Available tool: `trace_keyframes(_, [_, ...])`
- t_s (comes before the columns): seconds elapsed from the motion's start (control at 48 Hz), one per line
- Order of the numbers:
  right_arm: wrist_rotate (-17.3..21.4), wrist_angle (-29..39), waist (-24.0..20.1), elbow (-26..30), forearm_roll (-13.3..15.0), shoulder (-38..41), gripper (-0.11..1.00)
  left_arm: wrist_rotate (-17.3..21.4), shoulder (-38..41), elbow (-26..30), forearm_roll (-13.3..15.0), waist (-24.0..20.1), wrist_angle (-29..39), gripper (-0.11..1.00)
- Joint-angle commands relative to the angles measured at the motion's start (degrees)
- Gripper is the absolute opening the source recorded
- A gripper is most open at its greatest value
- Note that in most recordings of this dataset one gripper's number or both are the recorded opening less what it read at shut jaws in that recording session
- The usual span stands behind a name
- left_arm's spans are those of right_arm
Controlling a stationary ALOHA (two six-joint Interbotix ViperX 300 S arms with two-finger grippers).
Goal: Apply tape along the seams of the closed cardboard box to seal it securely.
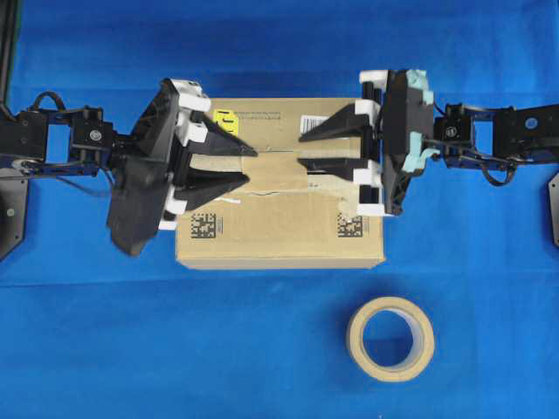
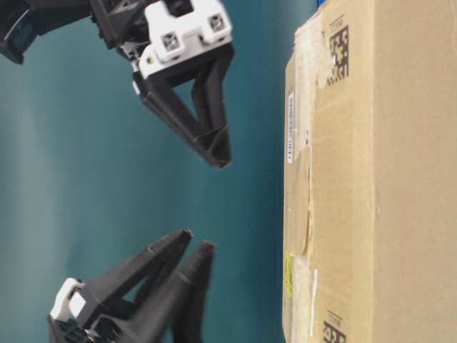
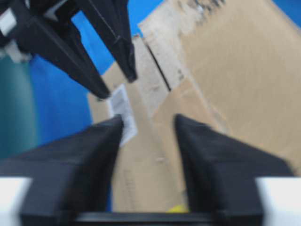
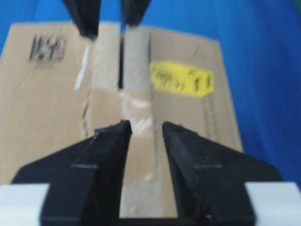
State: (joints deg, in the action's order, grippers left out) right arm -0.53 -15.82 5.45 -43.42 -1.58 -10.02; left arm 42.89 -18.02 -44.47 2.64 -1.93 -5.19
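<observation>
Bright blue cloth-covered bench [image 1: 105,349]. One large brown rectangular cardboard box [image 1: 279,236] at centre, under both sets of jaws. Brown tape covers the seam between left gripper [image 1: 249,163] and right gripper [image 1: 301,150]. Both jaws parted, gripping nothing. One beige ring-shaped tape roll [image 1: 390,339] well clear of jaws. Two black square codes; one yellow sticker [image 1: 226,118] beside left jaws.

Both arms black, jointed, with loose black cables near the wrists. Left gripper [image 1: 247,164] and right gripper [image 1: 302,150]: black triangular tapering fingers on white blocks. Pale teal patches on right wrist housing.
</observation>
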Motion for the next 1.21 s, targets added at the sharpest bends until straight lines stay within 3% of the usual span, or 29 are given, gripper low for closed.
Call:
trace_keyframes(0.0, [-0.18, -2.64, 0.26, 1.76, 0.09, -0.26, 0.36, -6.15, -0.18, 0.53, -0.18, 0.09, -2.11, 0.24])
trace_keyframes(0.104, [-0.35, -3.78, 0.35, 2.99, 0.09, 1.32, 0.12, -11.16, 0.88, 0.35, -0.44, 0.09, -4.31, 0.02])
trace_keyframes(0.167, [-0.44, -3.96, 0.35, 3.69, 0.35, 2.64, -0.01, -12.22, 1.85, 0.26, -0.44, 0.09, -5.54, 0.00])
trace_keyframes(0.416, [-0.44, -3.43, 0.26, 6.50, 0.70, 7.12, -0.01, -14.50, 5.98, 0.79, -0.09, 0.09, -9.40, 0.00])
trace_keyframes(0.687, [0.00, -3.96, -0.70, 7.12, 0.70, 11.43, -0.01, -24.35, 11.25, 0.35, -0.18, -1.23, -12.30, 0.00])
trace_keyframes(0.979, [0.70, -3.60, -1.49, 6.77, 0.18, 14.33, -0.01, -24.79, 15.03, -0.35, 1.67, -2.11, -13.54, 0.00])
trace_keyframes(1.187, [1.58, -3.08, -1.85, 4.48, -1.85, 14.33, -0.01, -24.79, 15.73, -2.55, 5.45, -2.72, -13.54, 0.00])
